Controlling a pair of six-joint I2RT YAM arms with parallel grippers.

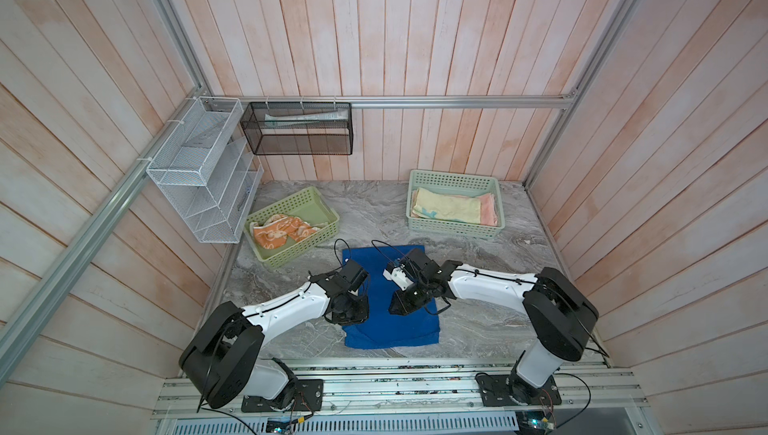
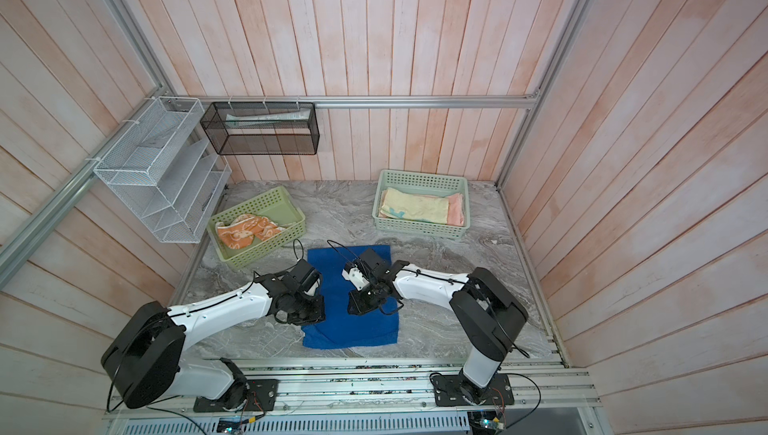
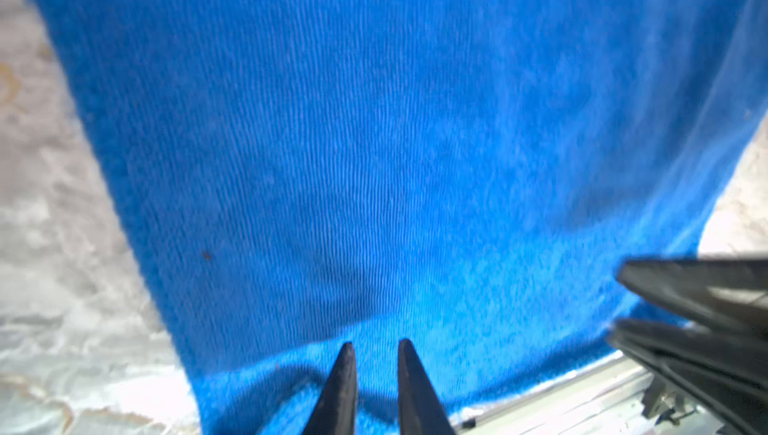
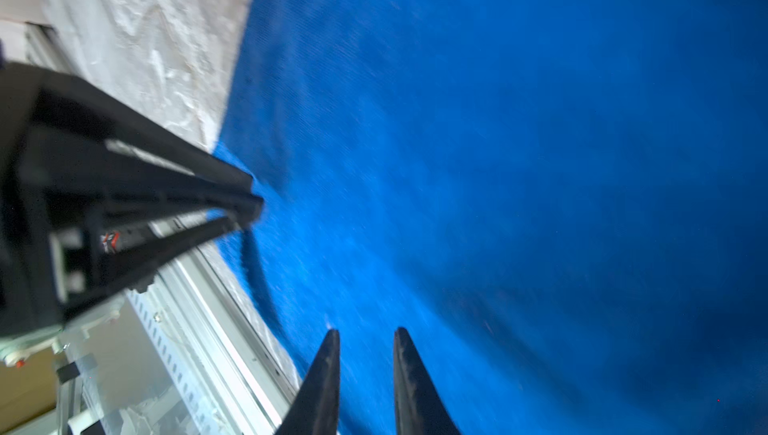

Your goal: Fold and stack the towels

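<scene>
Towels are sitting about halfway: yellow towel (image 1: 446,208) and pink towel (image 1: 489,209) folded in a basket (image 1: 453,174), orange towel (image 1: 276,235) crumpled, blue towel (image 1: 384,320) flat beneath left gripper (image 3: 376,343) and right gripper (image 4: 366,330); jaws barely parted, whether gripping I cannot tell.

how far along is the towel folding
Done: the yellow towel and pink towel lie folded in the pale basket. In hand: the blue towel is spread on the table, left gripper and right gripper low over it; a grip is unclear. To do: the orange towel sits crumpled in the green basket.
</scene>
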